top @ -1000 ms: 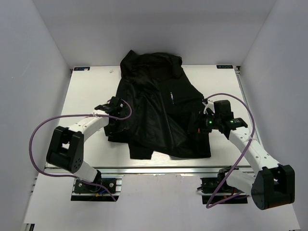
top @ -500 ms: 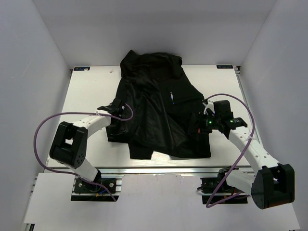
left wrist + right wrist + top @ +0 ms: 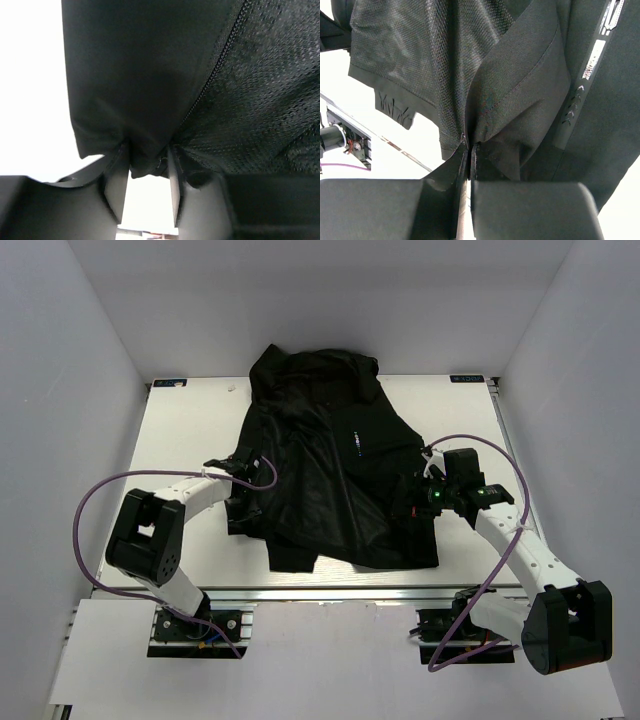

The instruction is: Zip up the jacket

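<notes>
Jacket (image 3: 335, 470), black and faintly shiny, lies spread across the middle of the white table (image 3: 190, 430), its collar end bunched toward the far wall and its hem toward the arm bases, a small light chest mark (image 3: 355, 443) showing on the front. The left gripper (image 3: 238, 502) meets the garment's left edge low down. From the left wrist camera this gripper (image 3: 148, 160) has its jaws partway apart, with a bunched fold of the hem between them. The fabric touches both fingers (image 3: 117, 175), but whether it is firmly pinched cannot be told. A line of zipper teeth (image 3: 220, 60) runs up from that fold, dividing smooth outer cloth from mesh lining (image 3: 270, 90). The right gripper (image 3: 412, 502) sits at the opposite edge of the garment, near the lower right corner. Seen from the right wrist camera, this gripper (image 3: 470, 150) has its jaws pressed together on a thin pleat of the outer fabric, which rises from the pinch in a sharp crease. Mesh lining (image 3: 420, 45) hangs to the left of that crease, and a strip of light printed marks (image 3: 600, 45) runs along the cloth to the right. A purple cable (image 3: 85, 515) loops out from each arm over the table's sides.
</notes>
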Controlling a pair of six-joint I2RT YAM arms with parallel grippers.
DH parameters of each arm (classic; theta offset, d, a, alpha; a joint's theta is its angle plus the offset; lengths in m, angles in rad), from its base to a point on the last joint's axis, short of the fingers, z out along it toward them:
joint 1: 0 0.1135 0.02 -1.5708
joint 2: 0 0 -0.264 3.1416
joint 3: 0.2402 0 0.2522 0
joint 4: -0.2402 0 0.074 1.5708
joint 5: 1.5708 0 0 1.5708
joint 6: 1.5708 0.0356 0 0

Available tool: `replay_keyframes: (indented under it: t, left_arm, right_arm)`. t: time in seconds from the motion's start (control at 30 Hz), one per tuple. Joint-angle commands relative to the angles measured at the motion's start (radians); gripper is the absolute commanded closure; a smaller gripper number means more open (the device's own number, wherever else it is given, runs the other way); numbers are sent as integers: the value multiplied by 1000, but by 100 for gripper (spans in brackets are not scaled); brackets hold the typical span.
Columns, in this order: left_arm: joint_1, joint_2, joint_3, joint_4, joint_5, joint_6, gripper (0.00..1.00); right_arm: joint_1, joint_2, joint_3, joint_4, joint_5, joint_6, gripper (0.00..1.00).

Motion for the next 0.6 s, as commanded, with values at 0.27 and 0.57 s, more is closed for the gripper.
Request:
replay_keyframes:
  t: [0.27, 0.57]
  left_arm:
    - [1, -53, 61, -71, -10, 29, 50]
    - [9, -55, 49, -59, -16, 20, 59]
  right_arm:
    - [-2, 3, 18, -3, 75, -13, 100]
    - [-2, 3, 18, -6, 70, -13, 100]
